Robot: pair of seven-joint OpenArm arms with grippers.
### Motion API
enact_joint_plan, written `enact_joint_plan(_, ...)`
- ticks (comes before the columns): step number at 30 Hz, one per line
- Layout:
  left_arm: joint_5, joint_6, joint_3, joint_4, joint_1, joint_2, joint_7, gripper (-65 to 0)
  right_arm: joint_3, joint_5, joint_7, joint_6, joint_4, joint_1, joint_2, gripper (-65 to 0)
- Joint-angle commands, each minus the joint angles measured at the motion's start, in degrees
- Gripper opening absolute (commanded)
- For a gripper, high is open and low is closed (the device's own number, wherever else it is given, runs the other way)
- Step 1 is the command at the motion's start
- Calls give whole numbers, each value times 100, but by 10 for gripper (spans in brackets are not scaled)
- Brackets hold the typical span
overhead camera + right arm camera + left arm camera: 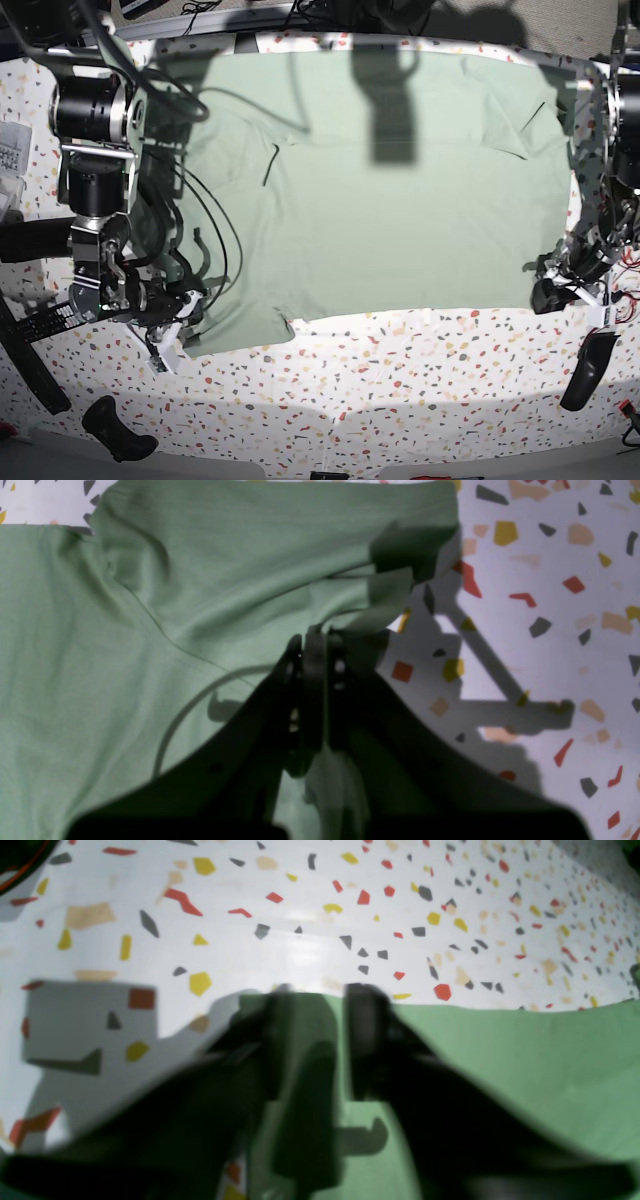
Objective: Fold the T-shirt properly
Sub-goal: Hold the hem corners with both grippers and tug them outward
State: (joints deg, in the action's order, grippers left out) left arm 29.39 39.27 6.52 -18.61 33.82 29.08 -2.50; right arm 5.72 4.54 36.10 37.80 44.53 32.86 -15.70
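Two grippers sit at opposite side edges of the speckled terrazzo tabletop (400,400), right gripper (320,630) pinching a sleeve of the spread-flat pale sage-green cotton T-shirt (380,200), left gripper (315,995) parted over its hem corner, shirt between them.

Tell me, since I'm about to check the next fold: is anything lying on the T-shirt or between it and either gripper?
Nothing visible does. The T-shirt lies spread on the speckled table, bare on top. The right gripper pinches its edge; the left gripper sits at its corner, jaws apart.
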Motion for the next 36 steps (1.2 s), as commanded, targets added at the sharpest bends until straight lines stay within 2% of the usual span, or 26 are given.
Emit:
enact_joint_plan(1, 66, 73, -17, -87, 175, 98, -155, -418, 11, 63, -94, 81, 114, 201, -48, -650)
enact_joint_plan(2, 68, 73, -17, -87, 177, 96, -378, -418, 11, 66, -98, 79, 114, 201, -46, -650)
enact_joint_plan(4, 68, 73, -17, -87, 175, 98, -374, -418, 11, 114, -96, 81, 114, 201, -48, -650)
enact_joint_plan(7, 66, -393, -17, -87, 225, 98, -350, -418, 11, 348, -35, 85, 114, 201, -46, -650)
enact_joint_plan(13, -7, -949, -17, -87, 264, 59, -404, -418, 11, 365, -20, 85, 114, 201, -35, -650)
enact_joint_plan(14, -92, -960, -17, -87, 251, 42, -487, -418, 11, 365, -22, 83, 114, 201, -35, -650)
enact_joint_plan(16, -79, -887, -17, -87, 236, -22, -782, -418, 11, 367, -22, 83, 114, 201, -35, -650)
enact_joint_plan(18, -79, -590, -17, -87, 236, -103, -1016, -418, 11, 365, -22, 83, 114, 201, -35, -650)
enact_joint_plan(20, -74, -245, -17, -87, 238, -179, -973, -418, 11, 365, -22, 83, 114, 201, -35, -650)
enact_joint_plan(21, -26, -186, -17, -87, 243, -214, -938, -419, 11, 363, -20, 83, 114, 201, -35, -650)
enact_joint_plan(24, 225, -190, -17, -87, 240, -264, -931, -425, 11, 363, -2, 83, 114, 201, -35, -650)
enact_joint_plan(27, 216, -188, -17, -87, 240, -219, -815, -479, 11, 363, -2, 83, 114, 201, -35, -650)
enact_joint_plan(29, 219, -188, -17, -87, 238, -157, -656, -532, 11, 363, -2, 83, 114, 201, -35, -650)
enact_joint_plan(31, 216, -188, -17, -87, 240, -105, -549, -632, 11, 363, -2, 83, 114, 201, -35, -650)
enact_joint_plan(32, 221, -190, -17, -87, 240, -79, -492, -650, 11, 363, -4, 83, 114, 201, -35, -650)
enact_joint_plan(36, 221, -188, -17, -87, 240, 7, -470, -650, 11, 363, -7, 83, 114, 201, -35, -650)
